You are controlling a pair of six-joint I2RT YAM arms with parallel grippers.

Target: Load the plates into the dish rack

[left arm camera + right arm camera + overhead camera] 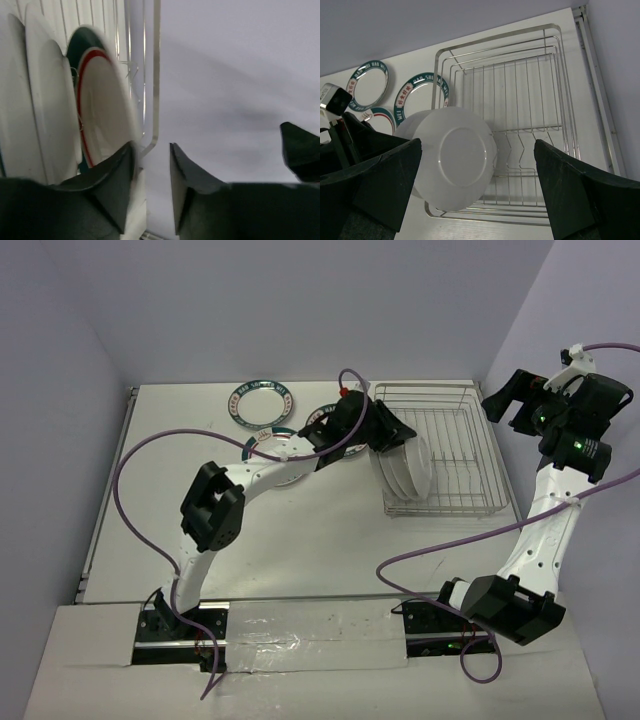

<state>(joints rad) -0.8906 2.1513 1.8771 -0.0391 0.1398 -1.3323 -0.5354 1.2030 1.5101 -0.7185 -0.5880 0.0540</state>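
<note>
The silver wire dish rack (468,400) stands at the back right of the table. A row of plates (408,472) stands on edge at its left end, white undersides facing right (452,157). My left gripper (392,432) is at the rack's left end beside these plates. In the left wrist view its fingers (151,146) are slightly apart with a plate's edge between them. This plate is green-and-red-rimmed, and a rack wire (156,75) stands just ahead. My right gripper (510,405) is wide open and empty (478,144), high above the rack's right side.
Green-rimmed plates lie flat on the table left of the rack: one at the back (262,403), one near the rack's corner (420,95), and one partly under my left arm (272,452). Walls enclose the table at the left, back and right.
</note>
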